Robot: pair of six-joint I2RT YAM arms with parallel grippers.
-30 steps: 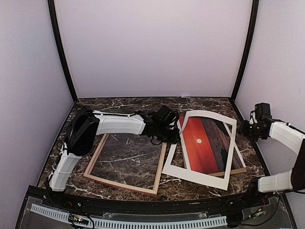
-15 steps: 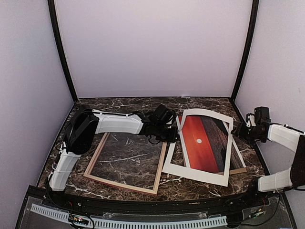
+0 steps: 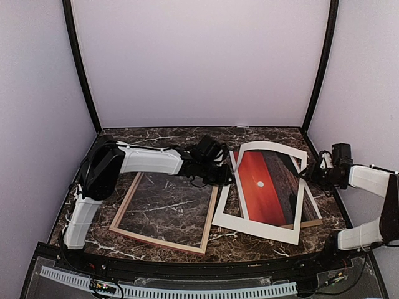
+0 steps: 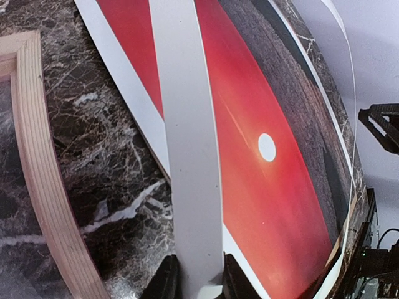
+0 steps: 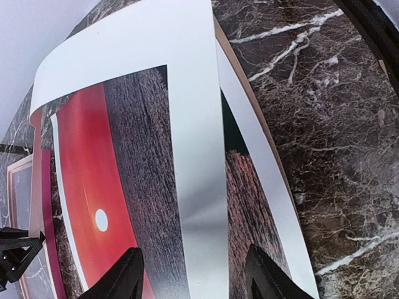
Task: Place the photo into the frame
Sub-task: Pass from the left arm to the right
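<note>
The photo (image 3: 262,187), a red sunset print with a small white sun, lies at centre right on a brown backing board (image 3: 312,222). A white mat board (image 3: 255,225) covers it, its left side raised. My left gripper (image 3: 225,174) is shut on the mat's left strip (image 4: 187,156), fingers (image 4: 165,280) on either side of it, above the photo (image 4: 262,187). The frame (image 3: 209,218) lies flat to the left, pale wood rail (image 4: 43,187) showing. My right gripper (image 3: 312,173) stands open at the mat's right strip (image 5: 196,156), which runs between its fingertips (image 5: 121,277) without touching.
The dark marble table (image 3: 162,134) is ringed by pale walls with black corner posts (image 3: 318,68). The right arm reaches in from the table's right edge. Bare marble (image 5: 336,143) lies right of the backing board.
My right gripper has moved left toward the mat's right strip. The left gripper keeps its hold on the mat and has barely moved.
</note>
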